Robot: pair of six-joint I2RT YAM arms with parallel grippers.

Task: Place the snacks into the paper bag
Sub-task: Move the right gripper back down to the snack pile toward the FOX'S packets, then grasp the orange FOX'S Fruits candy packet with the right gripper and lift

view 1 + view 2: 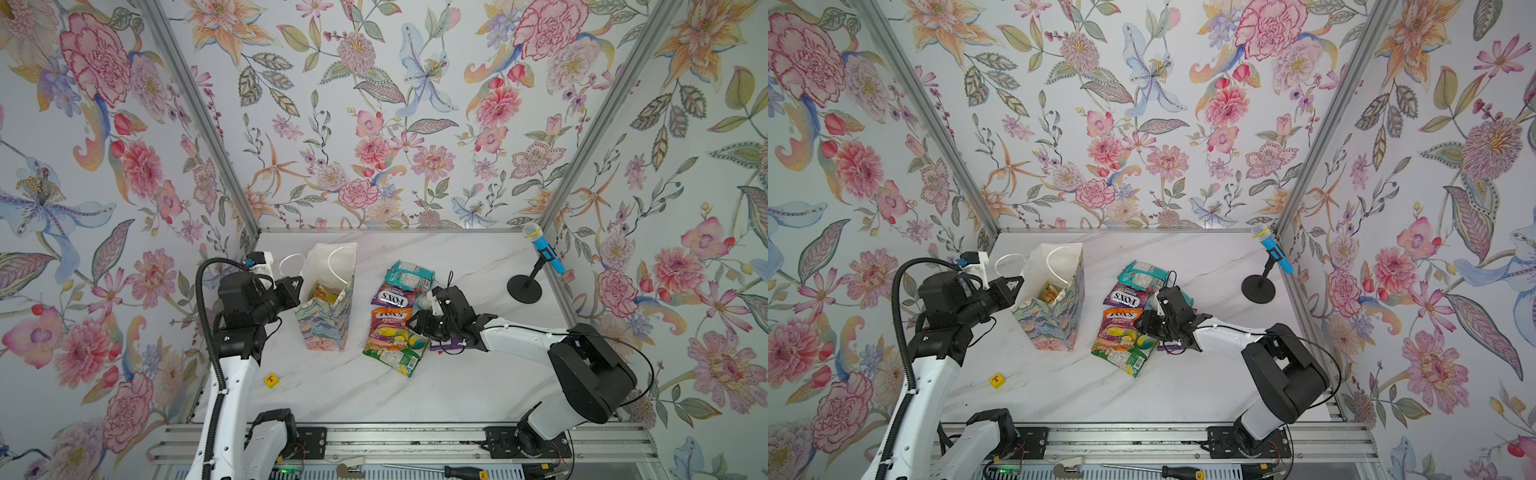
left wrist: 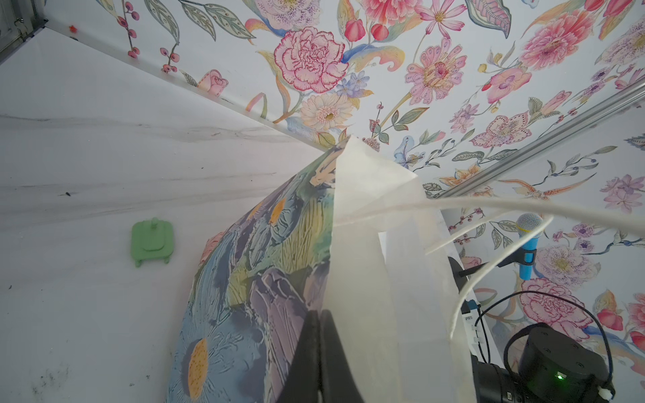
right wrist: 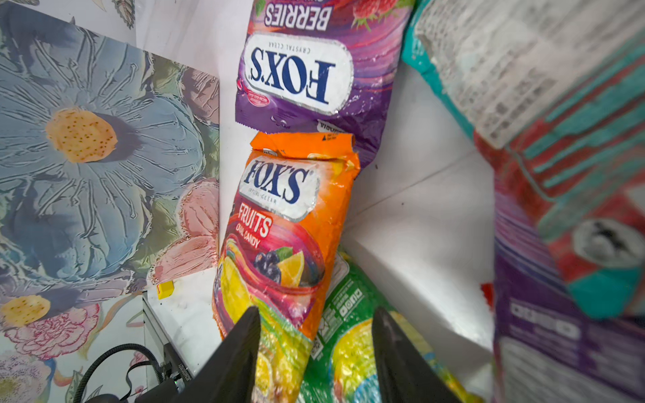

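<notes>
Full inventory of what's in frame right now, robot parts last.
flower-printed paper gift bag: one, blue-green-pink, upright left of centre; yellowish packet inside.
glossy plastic snack packets: at least five, right of the bag: teal, purple FOX'S, orange FOX'S, green, second purple under the right arm.
small cube: one, yellow, red letter, front left.
toy microphone on black stand: one, blue, back right.
flat plastic piece: one, green, on the table, left wrist view only.
screwdriver: one, black-yellow handle, front rail.
left pincer: one, black, shut on the bag's rim.
right pincer: one, black, open, over the orange and green packets.
</notes>
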